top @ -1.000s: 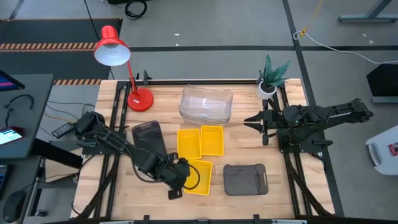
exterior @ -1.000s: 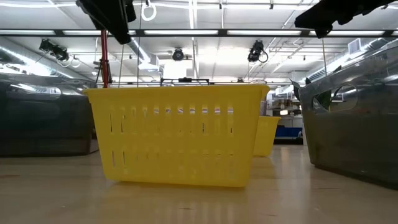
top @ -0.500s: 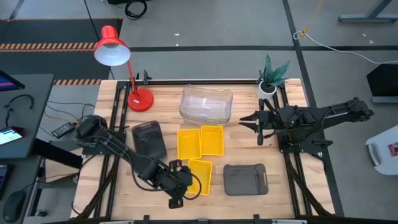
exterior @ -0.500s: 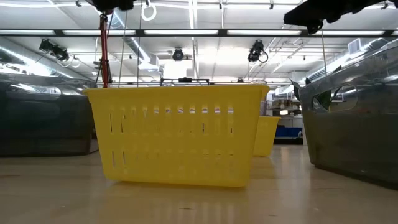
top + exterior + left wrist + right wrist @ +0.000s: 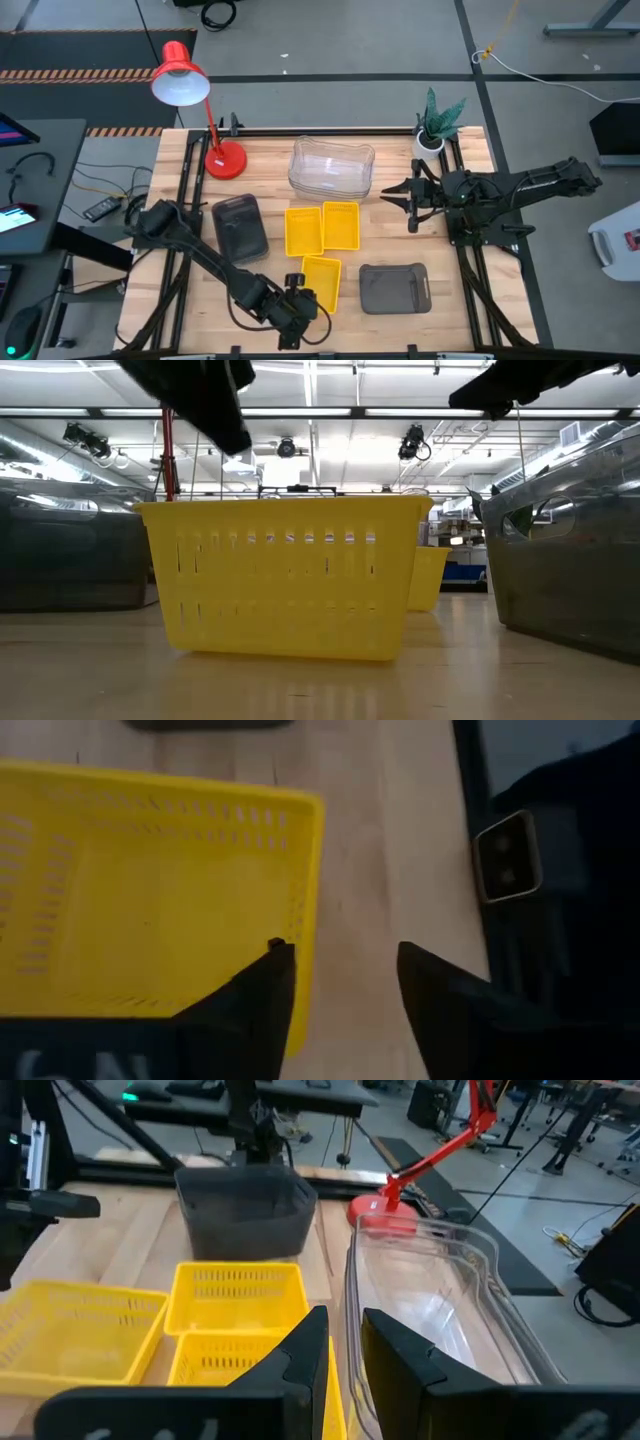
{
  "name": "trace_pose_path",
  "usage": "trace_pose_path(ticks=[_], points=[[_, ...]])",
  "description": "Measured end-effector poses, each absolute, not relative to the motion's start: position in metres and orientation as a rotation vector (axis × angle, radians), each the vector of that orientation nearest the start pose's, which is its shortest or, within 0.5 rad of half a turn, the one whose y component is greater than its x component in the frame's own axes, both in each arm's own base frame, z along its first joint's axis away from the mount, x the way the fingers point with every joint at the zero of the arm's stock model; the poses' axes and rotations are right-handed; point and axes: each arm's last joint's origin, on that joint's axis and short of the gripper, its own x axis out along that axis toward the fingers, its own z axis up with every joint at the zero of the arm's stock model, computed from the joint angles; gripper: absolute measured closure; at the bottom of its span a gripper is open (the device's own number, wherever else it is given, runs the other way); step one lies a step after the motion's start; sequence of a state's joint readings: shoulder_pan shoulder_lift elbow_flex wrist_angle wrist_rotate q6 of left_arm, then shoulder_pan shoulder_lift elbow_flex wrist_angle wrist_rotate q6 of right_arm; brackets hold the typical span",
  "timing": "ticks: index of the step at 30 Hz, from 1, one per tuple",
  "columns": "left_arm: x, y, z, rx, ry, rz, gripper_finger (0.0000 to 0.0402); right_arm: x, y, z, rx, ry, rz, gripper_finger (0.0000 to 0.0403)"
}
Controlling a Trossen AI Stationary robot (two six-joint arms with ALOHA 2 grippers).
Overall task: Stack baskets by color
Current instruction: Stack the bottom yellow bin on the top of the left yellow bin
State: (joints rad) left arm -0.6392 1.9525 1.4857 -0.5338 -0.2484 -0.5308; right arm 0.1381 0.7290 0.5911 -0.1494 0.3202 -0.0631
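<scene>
Left gripper (image 5: pixel 335 960): fingers spread, still above the rim of the nearest yellow basket (image 5: pixel 150 900), one finger over the inside and one over the outside, nothing pinched yet as far as we see. In the high view that left gripper (image 5: pixel 296 312) sits at lower centre of the frame, at the near end of that yellow basket (image 5: pixel 322 280).

Right gripper (image 5: pixel 343 1342): fingers a little apart, holding nothing, hovering at right of centre in the high view (image 5: pixel 408 196), beside the clear baskets (image 5: pixel 331 168).

Progress: the clear baskets at upper centre look already nested, count unclear. The other two yellow baskets (image 5: pixel 322 228) lie side by side in mid-frame, not stacked. One grey basket (image 5: pixel 240 226) is left of them, another grey basket (image 5: pixel 394 287) at lower right, well apart; either may be nested, we cannot tell. We judge yellows and greys still to do.

No brand, label or writing readable anywhere on the surface (image 5: pixel 180 290).
</scene>
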Motion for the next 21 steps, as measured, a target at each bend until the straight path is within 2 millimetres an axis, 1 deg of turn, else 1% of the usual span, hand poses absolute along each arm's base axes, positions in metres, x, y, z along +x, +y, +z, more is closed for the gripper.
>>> trace_pose_path(ticks=[4, 6, 9, 15, 21], points=[[0.342, -0.244, 0.198, -0.023, 0.974, -0.109, 0.0182, 0.166, 0.014, 0.278, -0.128, 0.287, -0.172, 0.0332], [0.345, -0.244, 0.193, -0.021, 0.974, -0.100, 0.0175, 0.166, 0.014, 0.277, -0.130, 0.293, -0.172, 0.0332], [0.348, -0.244, 0.182, 0.000, 0.992, -0.076, 0.0175, 0.166, 0.014, 0.277, -0.129, 0.293, -0.172, 0.0332], [0.353, -0.241, 0.166, 0.024, 1.025, -0.041, 0.0202, 0.166, 0.014, 0.278, -0.128, 0.286, -0.172, 0.0332], [0.353, -0.241, 0.157, 0.028, 1.047, -0.034, 0.0252, 0.166, 0.014, 0.278, -0.128, 0.287, -0.172, 0.0332]])
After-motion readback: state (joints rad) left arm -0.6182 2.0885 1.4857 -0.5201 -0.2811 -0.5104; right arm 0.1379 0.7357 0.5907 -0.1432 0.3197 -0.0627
